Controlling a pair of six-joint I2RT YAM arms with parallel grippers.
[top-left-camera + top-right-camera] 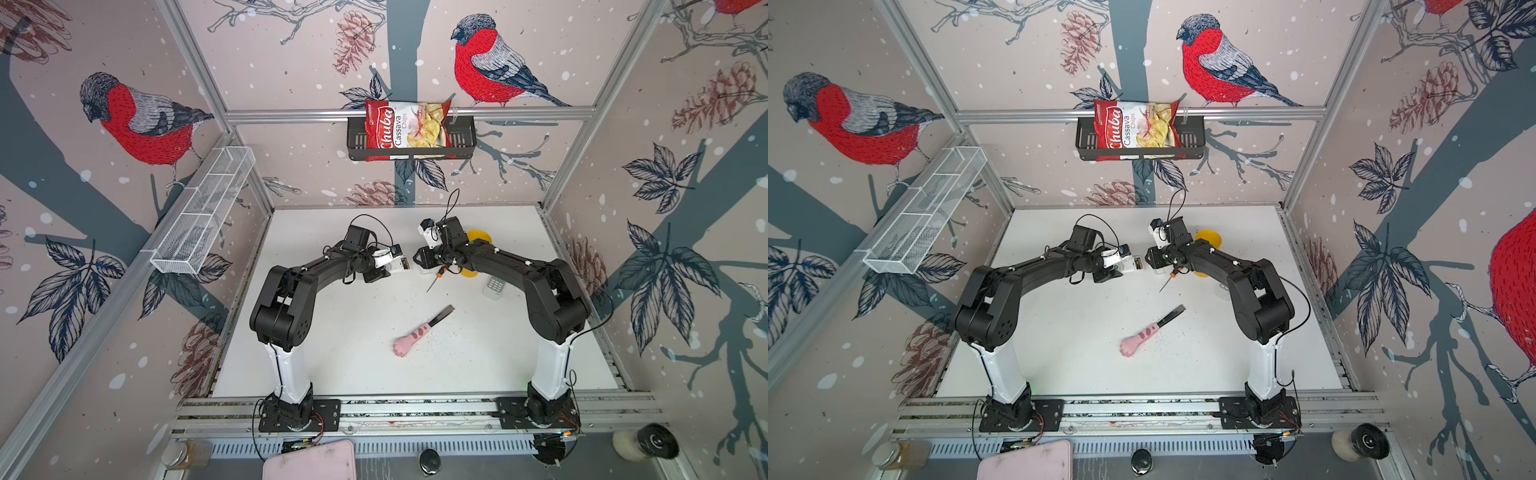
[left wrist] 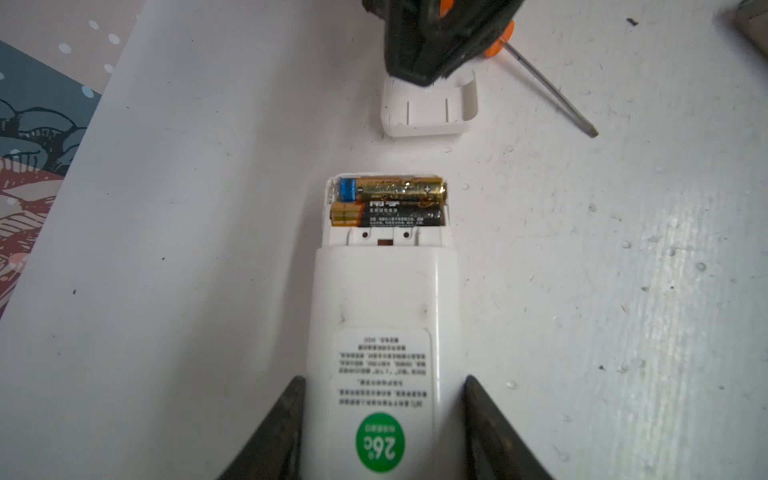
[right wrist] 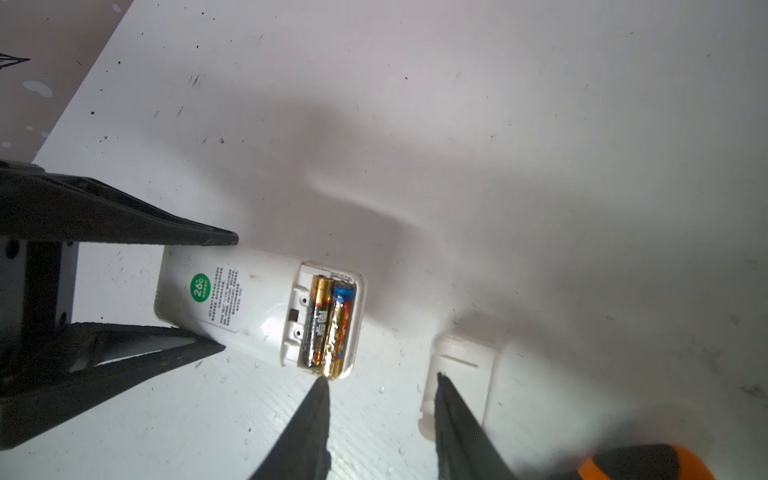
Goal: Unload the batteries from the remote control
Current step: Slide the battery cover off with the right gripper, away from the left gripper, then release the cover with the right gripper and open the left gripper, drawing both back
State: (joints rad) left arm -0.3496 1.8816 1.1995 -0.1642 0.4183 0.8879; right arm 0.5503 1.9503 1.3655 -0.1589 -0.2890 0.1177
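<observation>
A red and white snack bag [image 1: 405, 126] [image 1: 1136, 131] reads "Chuba Cassava Chips" in both top views. A round green sticker [image 2: 380, 441] on the remote control [image 2: 384, 299] reads "26°C". The label's small print beside it is too fine to read.

The left gripper [image 2: 384, 384] holds the white remote [image 2: 384, 299]. Two batteries [image 2: 390, 203] sit in the remote's open end, the lid [image 2: 430, 112] lying near.

The white remote [image 2: 384, 316] is back side up, with a green round sticker [image 2: 380, 442] on it. Its open end points toward the screwdriver [image 2: 552, 95]. Two batteries [image 2: 390, 203] sit in that end, side by side, lying across it. One is gold with a blue tip. One is black with a gold tip.
</observation>
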